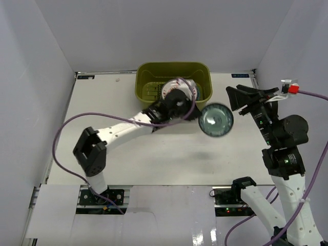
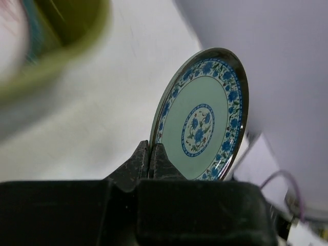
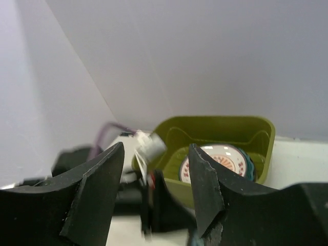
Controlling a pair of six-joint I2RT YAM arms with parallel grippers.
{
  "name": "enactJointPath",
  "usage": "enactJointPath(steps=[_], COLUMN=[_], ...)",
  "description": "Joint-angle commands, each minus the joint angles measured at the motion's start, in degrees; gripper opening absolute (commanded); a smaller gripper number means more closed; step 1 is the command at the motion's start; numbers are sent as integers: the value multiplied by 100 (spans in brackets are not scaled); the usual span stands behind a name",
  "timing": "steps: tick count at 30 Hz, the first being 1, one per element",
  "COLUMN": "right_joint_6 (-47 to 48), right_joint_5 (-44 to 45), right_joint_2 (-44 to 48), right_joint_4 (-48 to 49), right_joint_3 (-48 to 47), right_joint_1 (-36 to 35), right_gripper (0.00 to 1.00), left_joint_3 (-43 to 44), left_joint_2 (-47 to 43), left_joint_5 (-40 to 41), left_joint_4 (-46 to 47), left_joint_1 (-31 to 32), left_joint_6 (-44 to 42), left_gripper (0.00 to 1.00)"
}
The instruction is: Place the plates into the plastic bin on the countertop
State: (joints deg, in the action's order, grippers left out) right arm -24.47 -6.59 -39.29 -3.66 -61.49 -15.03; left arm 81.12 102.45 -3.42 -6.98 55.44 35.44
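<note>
My left gripper [image 1: 197, 116] is shut on the rim of a small teal plate [image 1: 216, 119] with blue flower patterns, and holds it above the countertop [image 1: 169, 154], just right of the plastic bin [image 1: 148, 69]. In the left wrist view the jaws [image 2: 151, 154] pinch the plate's [image 2: 205, 115] lower edge and the plate stands on edge. The olive-green bin holds stacked plates [image 1: 190, 88], with a white orange-patterned plate [image 3: 220, 159] on top. My right gripper [image 1: 238, 97] is open and empty to the right of the plate; it also shows in the right wrist view [image 3: 156, 154].
White walls enclose the countertop on the left, back and right. The bin [image 3: 220, 128] stands against the back wall. A purple cable [image 1: 66, 128] loops from the left arm over the left half of the countertop.
</note>
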Motion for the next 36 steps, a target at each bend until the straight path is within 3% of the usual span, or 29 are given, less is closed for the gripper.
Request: enactJointPath(steps=[1, 5, 11, 17, 27, 28, 29, 31, 32, 33, 36], right_joint_6=[-137, -233, -357, -383, -480, -471, -471, -471, -471, -471, -454], right_joint_5=[61, -395, -1045, -1160, -1134, -1064, -1038, -976, -958, -932, -800], right_joint_2=[202, -43, -456, -659, -949, -949, -967, -1010, -1037, -1063, -1169], right_joint_4=[522, 481, 533, 621, 726, 726, 726, 726, 718, 700, 621], right_joint_3=[-4, 207, 480, 735, 955, 964, 964, 973, 981, 981, 929], right_joint_1=[9, 9, 0, -44, -404, -483, -510, -589, -624, -650, -782], right_gripper=[60, 60, 60, 60, 60, 61, 63, 68, 70, 72, 92], left_joint_3=[588, 1115, 1976, 2768, 2541, 2514, 2496, 2505, 2505, 2531, 2531], left_joint_2=[-867, -640, 344, 1161, 1593, 1602, 1602, 1533, 1471, 1401, 1058], left_joint_5=[121, 254, -238, -527, -1169, -1178, -1187, -1257, -1258, -1240, -1082], left_joint_4=[-39, -478, -1146, -1420, -1411, -1411, -1411, -1411, -1402, -1394, -1376], left_joint_1=[-1068, -2358, -3310, -3408, -3408, -3400, -3408, -3408, -3400, -3399, -3400], left_joint_6=[-151, -196, -116, -248, -143, -169, -195, -248, -257, -283, -424], left_gripper=[0, 0, 0, 0, 0, 6, 25, 46, 65, 74, 98])
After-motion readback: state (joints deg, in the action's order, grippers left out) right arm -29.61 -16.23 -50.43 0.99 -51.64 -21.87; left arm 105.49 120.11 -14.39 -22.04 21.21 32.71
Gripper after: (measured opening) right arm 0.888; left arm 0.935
